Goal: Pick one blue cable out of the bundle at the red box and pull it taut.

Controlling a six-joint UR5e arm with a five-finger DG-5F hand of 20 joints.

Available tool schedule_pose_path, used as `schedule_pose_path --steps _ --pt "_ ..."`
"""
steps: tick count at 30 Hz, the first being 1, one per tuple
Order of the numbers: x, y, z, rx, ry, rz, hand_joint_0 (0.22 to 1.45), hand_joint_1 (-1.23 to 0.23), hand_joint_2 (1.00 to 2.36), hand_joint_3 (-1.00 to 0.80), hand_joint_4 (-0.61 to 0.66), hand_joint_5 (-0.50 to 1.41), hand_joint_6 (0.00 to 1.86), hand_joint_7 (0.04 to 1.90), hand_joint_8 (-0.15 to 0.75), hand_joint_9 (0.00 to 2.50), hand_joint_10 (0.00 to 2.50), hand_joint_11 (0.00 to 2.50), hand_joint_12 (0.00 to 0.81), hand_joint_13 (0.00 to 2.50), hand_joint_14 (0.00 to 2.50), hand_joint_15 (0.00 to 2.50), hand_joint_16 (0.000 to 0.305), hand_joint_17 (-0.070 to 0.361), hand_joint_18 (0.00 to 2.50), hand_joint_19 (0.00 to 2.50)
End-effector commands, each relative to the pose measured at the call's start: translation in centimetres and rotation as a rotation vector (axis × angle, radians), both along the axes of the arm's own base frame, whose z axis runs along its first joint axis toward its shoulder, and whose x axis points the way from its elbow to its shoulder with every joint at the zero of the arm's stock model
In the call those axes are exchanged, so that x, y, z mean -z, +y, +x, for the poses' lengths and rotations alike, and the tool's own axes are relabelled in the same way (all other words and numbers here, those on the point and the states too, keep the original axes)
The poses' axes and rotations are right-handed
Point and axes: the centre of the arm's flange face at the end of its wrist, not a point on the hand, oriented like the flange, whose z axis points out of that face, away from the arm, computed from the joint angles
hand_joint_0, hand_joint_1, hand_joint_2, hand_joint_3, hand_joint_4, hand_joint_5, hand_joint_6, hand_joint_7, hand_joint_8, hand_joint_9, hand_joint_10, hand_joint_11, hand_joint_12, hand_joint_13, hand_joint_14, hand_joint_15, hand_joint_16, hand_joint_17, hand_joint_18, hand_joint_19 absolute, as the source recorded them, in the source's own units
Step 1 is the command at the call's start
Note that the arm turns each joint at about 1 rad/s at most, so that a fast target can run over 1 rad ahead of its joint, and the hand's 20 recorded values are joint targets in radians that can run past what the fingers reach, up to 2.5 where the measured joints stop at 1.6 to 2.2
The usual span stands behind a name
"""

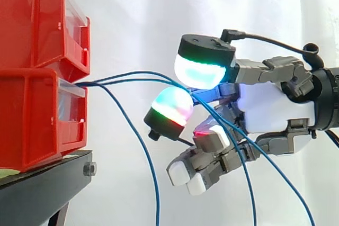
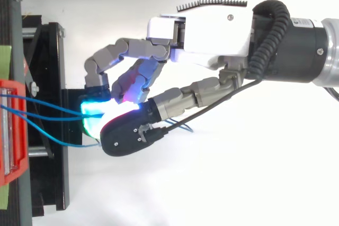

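— Status of the task?

— Partly done. A cable is picked up between the fingers, but the pull is not finished. From the fingers it runs to the box in a shallow arc rather than a straight line, so I judge there is slack to take out. Two strands reach the grip side by side, and I cannot tell whether one or both are clamped. If both, separating them is also outstanding.

— And the fingers?

— Closed in a pinch on the cable. Two glowing pads meet on it, with no gap visible between them from the side. The other fingers are curled in below and hold nothing that I can see. Behind the pinch the strands pass the palm of the hand and hang down loose.

— Anything beyond the grip?

— A loose cable leaves the same spot at the box and droops straight down, short of the fingers and untouched. From above, the fingers stand near the box front. What is left is to draw the hand away from the box until the arc flattens.
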Motion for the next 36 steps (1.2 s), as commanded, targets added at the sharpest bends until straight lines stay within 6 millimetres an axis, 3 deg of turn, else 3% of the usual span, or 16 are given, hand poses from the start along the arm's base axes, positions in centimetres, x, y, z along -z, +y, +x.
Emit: schedule_pose_path --steps 1,9,13,16,20,29,36 --pt "0.0 0.0 0.0 0.000 0.001 0.000 0.57 -0.52 1.01 -0.23 0.12 -0.04 0.58 1.25 0.346 1.12 0.02 0.89 0.404 0.71 0.02 0.45 0.063 0.141 0.58 0.45" --pt "0.0 0.0 0.0 -0.002 0.000 -0.001 0.57 -0.56 1.01 -0.26 0.13 -0.05 0.62 1.20 0.366 1.14 0.01 0.97 0.413 0.72 0.02 0.46 0.063 0.142 0.60 0.45" --pt "0.1 -0.1 0.0 0.006 0.001 -0.002 0.56 -0.55 1.01 -0.29 0.20 -0.04 0.61 1.20 0.346 1.15 0.02 0.97 0.390 0.72 0.02 0.46 0.059 0.133 0.57 0.46" --pt "0.1 -0.1 0.0 0.006 0.001 -0.002 0.56 -0.53 1.01 -0.30 0.25 -0.02 0.52 1.38 0.343 1.15 0.02 0.93 0.389 0.71 0.02 0.46 0.059 0.132 0.56 0.46" --pt "0.0 -0.1 0.0 0.012 0.000 -0.002 0.58 -0.51 1.01 -0.26 0.32 -0.02 0.50 1.30 0.348 1.19 0.02 0.90 0.398 0.72 0.02 0.45 0.061 0.138 0.58 0.45" --pt "0.0 -0.3 0.0 0.035 -0.001 -0.002 0.59 -0.62 1.01 -0.15 0.27 -0.01 0.50 1.42 0.386 1.21 0.01 0.97 0.411 0.75 0.02 0.45 0.065 0.146 0.63 0.42" --pt "-1.2 -0.4 -0.2 0.035 -0.017 -0.001 0.59 -0.64 1.01 -0.12 0.22 -0.03 0.58 1.27 0.403 1.20 0.01 1.06 0.420 0.76 0.02 0.45 0.066 0.148 0.66 0.41"
